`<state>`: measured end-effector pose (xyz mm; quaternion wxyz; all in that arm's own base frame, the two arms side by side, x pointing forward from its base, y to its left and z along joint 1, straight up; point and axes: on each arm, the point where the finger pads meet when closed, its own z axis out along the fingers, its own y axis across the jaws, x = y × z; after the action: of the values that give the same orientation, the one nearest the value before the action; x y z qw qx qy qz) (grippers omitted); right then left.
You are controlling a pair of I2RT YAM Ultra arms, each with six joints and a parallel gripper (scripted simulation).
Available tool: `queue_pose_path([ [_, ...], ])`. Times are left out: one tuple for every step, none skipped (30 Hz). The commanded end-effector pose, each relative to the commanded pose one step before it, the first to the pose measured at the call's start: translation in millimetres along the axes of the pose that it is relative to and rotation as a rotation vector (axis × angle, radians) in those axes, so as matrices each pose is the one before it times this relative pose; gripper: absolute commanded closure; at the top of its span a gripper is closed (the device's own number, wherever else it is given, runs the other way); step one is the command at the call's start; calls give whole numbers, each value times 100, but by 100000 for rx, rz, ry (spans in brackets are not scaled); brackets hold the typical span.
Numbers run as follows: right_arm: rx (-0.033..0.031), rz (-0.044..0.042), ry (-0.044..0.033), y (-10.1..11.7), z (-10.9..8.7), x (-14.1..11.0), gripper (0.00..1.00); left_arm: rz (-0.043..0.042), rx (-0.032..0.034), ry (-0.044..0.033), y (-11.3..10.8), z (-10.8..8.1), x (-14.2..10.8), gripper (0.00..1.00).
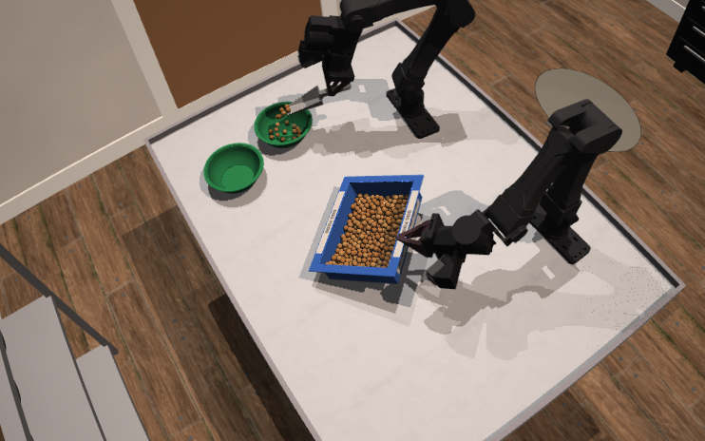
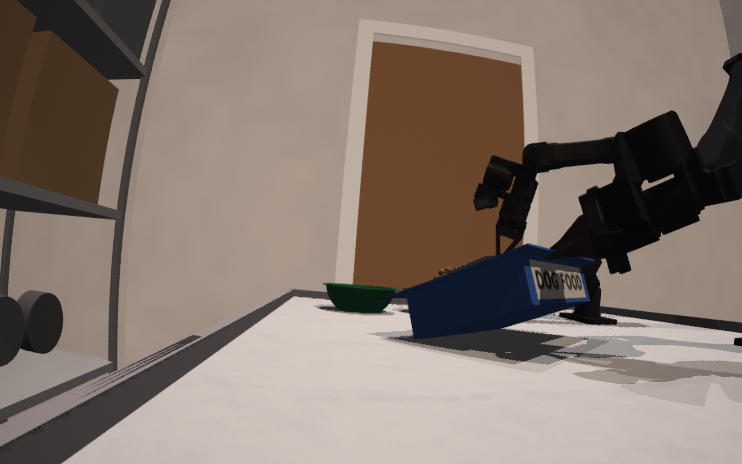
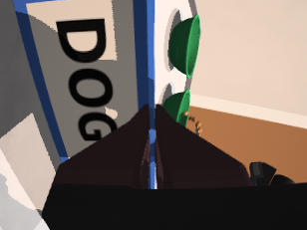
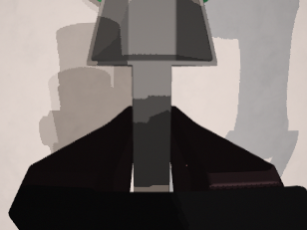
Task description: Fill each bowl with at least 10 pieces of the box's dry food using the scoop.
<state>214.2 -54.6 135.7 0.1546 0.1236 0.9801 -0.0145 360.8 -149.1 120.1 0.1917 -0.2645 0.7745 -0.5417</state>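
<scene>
My right gripper is shut on the scoop's handle. The scoop tips down over the rim of the far green bowl. Brown pieces are falling off its front edge; several lie in that bowl. The other green bowl is empty. The blue box is full of food and tilted, its arm side raised off the table. My left gripper is shut on that raised rim.
The white table has a dark raised edge, close behind the bowls. The box stands between the bowls and the left arm. A grey shelf stands beyond the table, off its side.
</scene>
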Motion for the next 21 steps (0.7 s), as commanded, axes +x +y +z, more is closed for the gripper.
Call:
queue_pose_path([
  [250,88,-7308,24,-1900,-1486,100,12384,9973,-501,-4300,-334,-603,100],
  [0,0,0,0,0,0,100,0,0,0,0,0,0,100],
  [-182,177,740,-48,1083,969,100,0,0,0,0,0,0,100],
  [38,931,31,-190,399,775,100,0,0,0,0,0,0,100],
  [-167,-184,-2756,23,-272,-103,100,0,0,0,0,0,0,100],
  [1,-249,-2004,0,-98,208,100,0,0,0,0,0,0,100],
  [7,-93,-1996,1,-62,131,100,0,0,0,0,0,0,100],
  [-38,-135,-2051,25,-84,106,100,0,0,0,0,0,0,100],
  [-45,-162,-1705,29,-319,-357,100,0,0,0,0,0,0,100],
  [10,35,-1212,-9,48,353,100,0,0,0,0,0,0,100],
  [26,53,-1303,-14,37,320,100,0,0,0,0,0,0,100],
  [-32,-71,-2139,10,-89,94,100,0,0,0,0,0,0,100],
  [-5,-50,-1853,6,-83,133,100,0,0,0,0,0,0,100],
  [19,-17,-1854,-2,-77,129,100,0,0,0,0,0,0,100],
  [-20,-52,-2096,5,-64,91,100,0,0,0,0,0,0,100],
  [15,-36,-1299,1,-153,-123,100,0,0,0,0,0,0,100],
  [17,-37,-978,1,-237,-349,100,0,0,0,0,0,0,100],
  [0,0,0,0,0,0,100,0,0,0,0,0,0,100],
  [0,0,0,0,0,0,100,0,0,0,0,0,0,100],
  [-651,-884,78,220,-17,-399,100,0,0,0,0,0,0,100],
  [301,184,-3706,-74,-811,-895,100,0,0,0,0,0,0,100],
])
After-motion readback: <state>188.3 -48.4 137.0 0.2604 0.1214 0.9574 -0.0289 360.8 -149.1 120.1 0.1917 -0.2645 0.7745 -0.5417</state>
